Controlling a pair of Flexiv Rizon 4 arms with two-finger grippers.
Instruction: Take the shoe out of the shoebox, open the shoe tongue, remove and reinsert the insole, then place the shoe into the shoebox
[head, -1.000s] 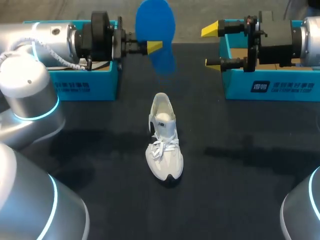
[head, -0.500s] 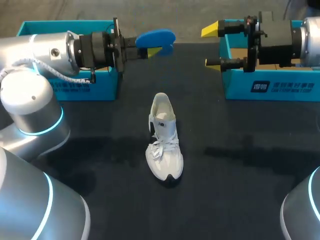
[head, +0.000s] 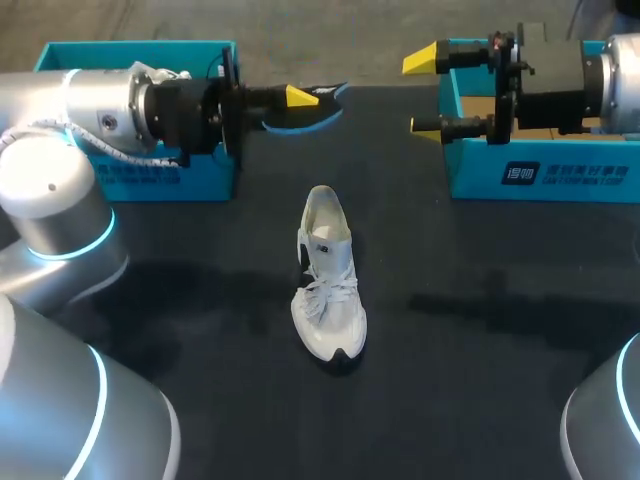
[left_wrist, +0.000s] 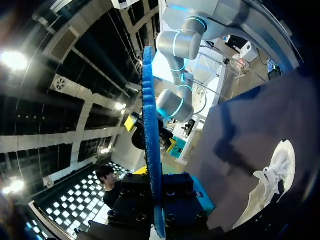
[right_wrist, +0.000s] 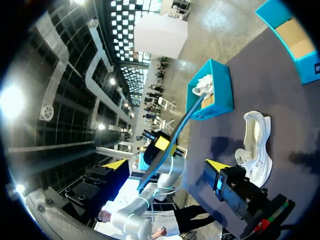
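A white sneaker (head: 328, 275) lies mid-table on the black mat, toe toward the front edge, its opening empty. Above the table's far part, my left gripper (head: 297, 97) is shut on a blue insole (head: 305, 113), held nearly flat with its dark side showing. In the left wrist view the insole (left_wrist: 150, 145) runs edge-on out from between the fingers of that gripper (left_wrist: 159, 205), and the sneaker (left_wrist: 272, 182) lies off to one side below. My right gripper (head: 428, 92) hangs open and empty by the right shoebox (head: 545, 175). In the right wrist view its gripper (right_wrist: 167, 165) faces the insole (right_wrist: 186, 122) and sneaker (right_wrist: 255, 145).
A second blue shoebox (head: 150, 172) stands at the back left under my left arm, with another white sneaker (right_wrist: 204, 85) inside it. Bare black mat surrounds the sneaker on all sides.
My left wrist has rolled, turning the insole from upright and face-on to nearly flat with its dark side up, and drawn it slightly left. The right arm and sneaker have not moved.
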